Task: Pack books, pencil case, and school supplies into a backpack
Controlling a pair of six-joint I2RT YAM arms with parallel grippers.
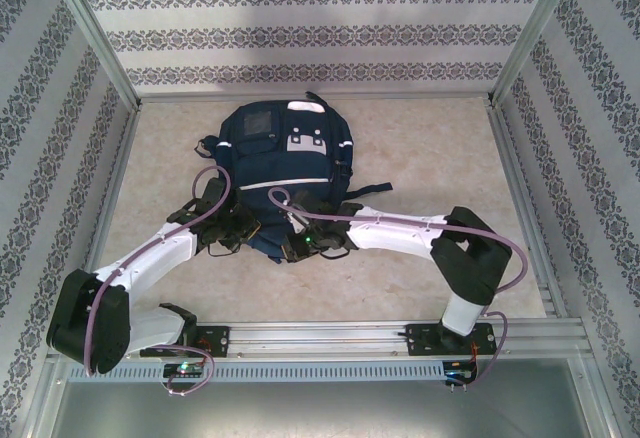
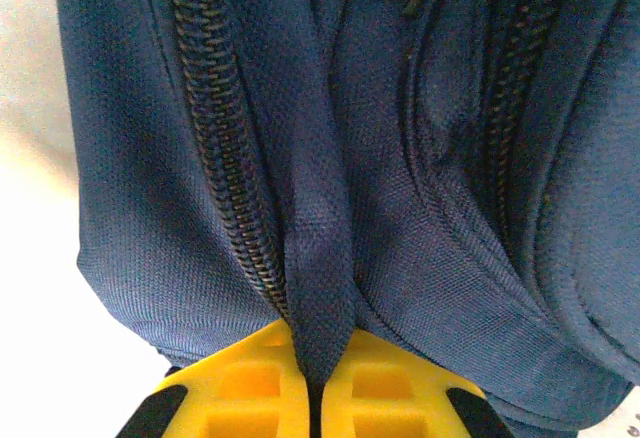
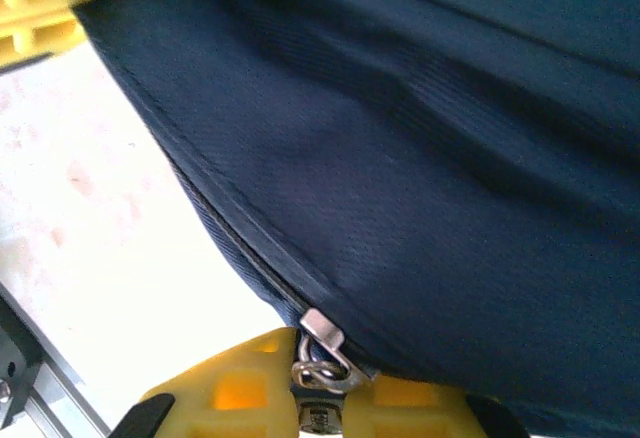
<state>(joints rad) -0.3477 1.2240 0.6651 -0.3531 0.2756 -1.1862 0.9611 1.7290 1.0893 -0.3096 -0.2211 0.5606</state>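
Note:
The dark navy backpack [image 1: 285, 173] lies flat in the middle of the table, its near end toward the arms. My left gripper [image 1: 232, 230] is at its near left corner, and its yellow fingers [image 2: 250, 388] are shut on a navy webbing strap [image 2: 320, 278] that runs between two zippers [image 2: 225, 158]. At the near edge of the backpack [image 3: 430, 158], my right gripper [image 1: 310, 243] is shut on a metal zipper pull [image 3: 322, 358]. The books, pencil case and school supplies are out of view.
Patterned walls and metal frame posts [image 1: 100, 38] close in the table on three sides. A metal rail [image 1: 330, 336] carrying both arm bases runs along the near edge. Bare beige tabletop [image 1: 430, 148] lies on either side of the backpack.

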